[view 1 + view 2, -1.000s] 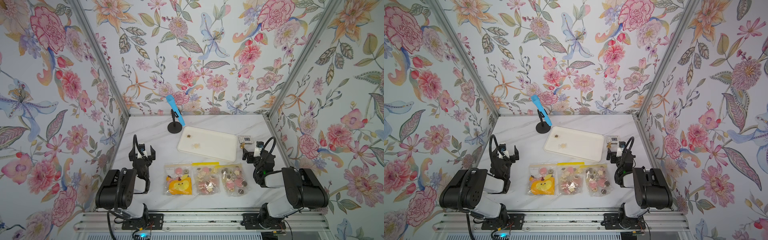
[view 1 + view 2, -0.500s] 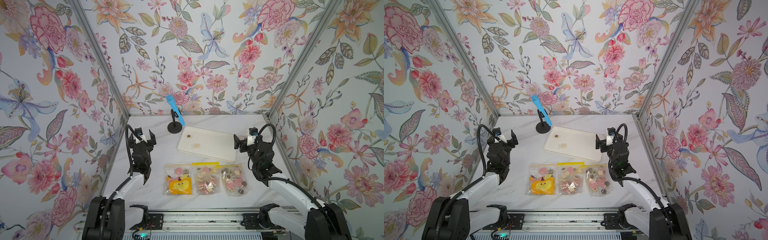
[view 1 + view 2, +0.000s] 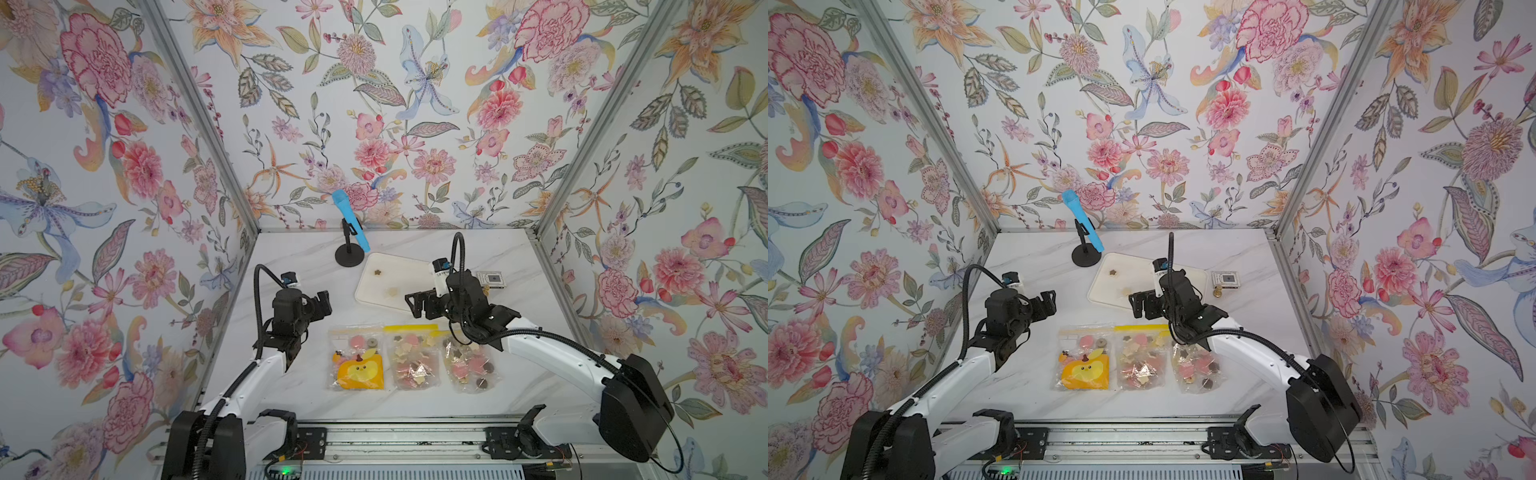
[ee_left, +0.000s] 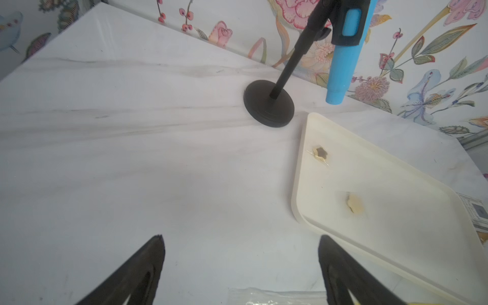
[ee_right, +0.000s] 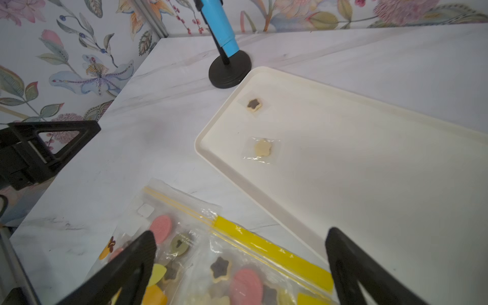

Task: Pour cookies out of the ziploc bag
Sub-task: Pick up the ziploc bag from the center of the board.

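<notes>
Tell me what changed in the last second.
Both arms unfolded from rest and reached forward over the table; left gripper and right gripper open, holding nothing. The three bags, tray, its two cookies and the microphone stand stayed put.

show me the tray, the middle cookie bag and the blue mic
tray (image 3: 407,270): in a top view, bare floor near far edge
middle cookie bag (image 3: 413,361): in a top view, centre
blue mic (image 3: 347,212): in a top view, upper barrel

Pink and seemingly brown cookies (image 5: 246,286), cream tray (image 5: 369,184), floral-patterned walls (image 3: 395,124).
</notes>
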